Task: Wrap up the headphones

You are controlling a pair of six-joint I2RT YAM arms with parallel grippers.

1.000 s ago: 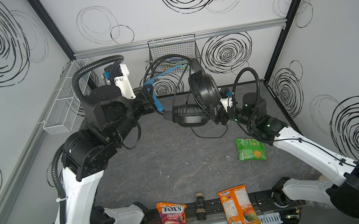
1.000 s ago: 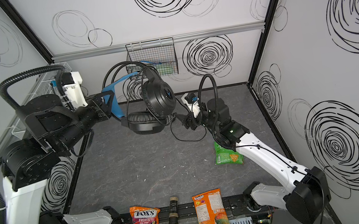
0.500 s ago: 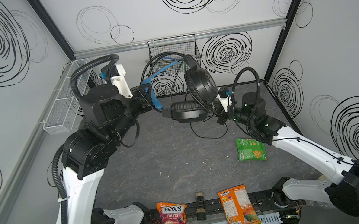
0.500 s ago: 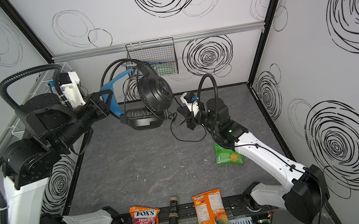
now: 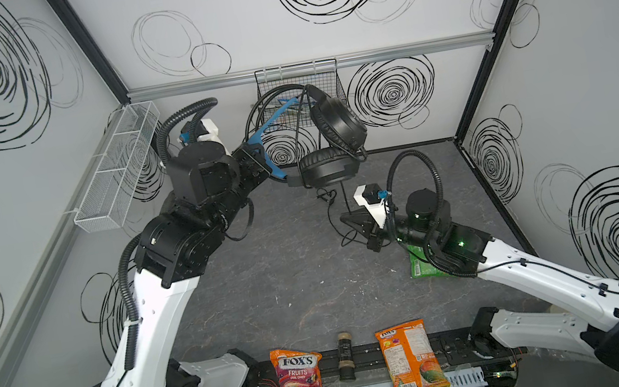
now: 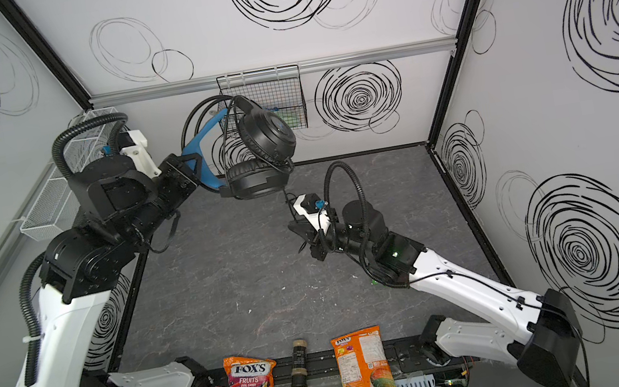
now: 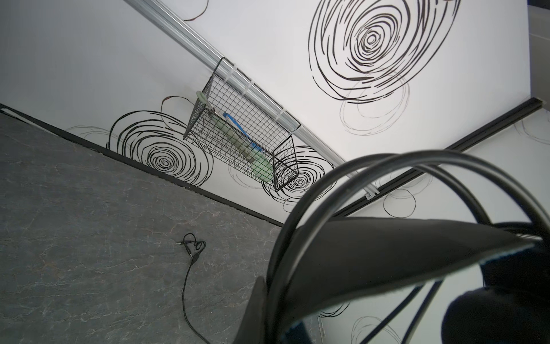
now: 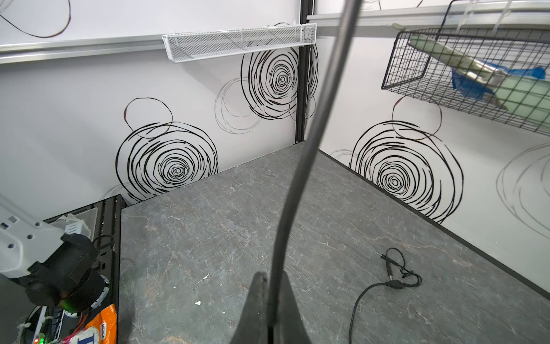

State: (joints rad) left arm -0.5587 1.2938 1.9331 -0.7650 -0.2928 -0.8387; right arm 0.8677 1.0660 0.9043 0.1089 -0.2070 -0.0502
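**Top views.** In both top views the left gripper (image 5: 261,161) (image 6: 196,167) is pinched onto the blue strap of the headphones (image 5: 331,166) (image 6: 259,177). They hang in the air just past its fingertips. One earcup faces down and the other stands upright above it. The thin headband wires arch up in front of the black wire basket (image 5: 298,91) on the back wall.

The right gripper (image 5: 348,221) (image 6: 296,229) sits lower, apart from the earcups. Its jaws are pressed together on the cable (image 5: 343,197), which drops from the lower earcup to its tips. The cable's plug end lies on the dark tabletop (image 5: 290,269) near those tips. A green packet (image 5: 420,267) lies behind this gripper, under its arm.

Well behind both grippers, along the front rail, lie a FOX'S candy bag (image 5: 297,381), a small dark bottle (image 5: 344,355) and an orange snack bag (image 5: 412,359). A white mesh tray (image 5: 119,170) hangs on the wall beside the left arm.

**Left wrist.** The headband wires (image 7: 387,162) and the dark strap (image 7: 387,253) fill the near view. The fingers cannot be made out here. The plug end (image 7: 193,247) rests on the tabletop ahead.

**Right wrist.** The two fingers (image 8: 256,315) meet, with the cable (image 8: 300,166) clamped between them and running up out of frame. The plug end (image 8: 398,274) lies on the tabletop ahead.
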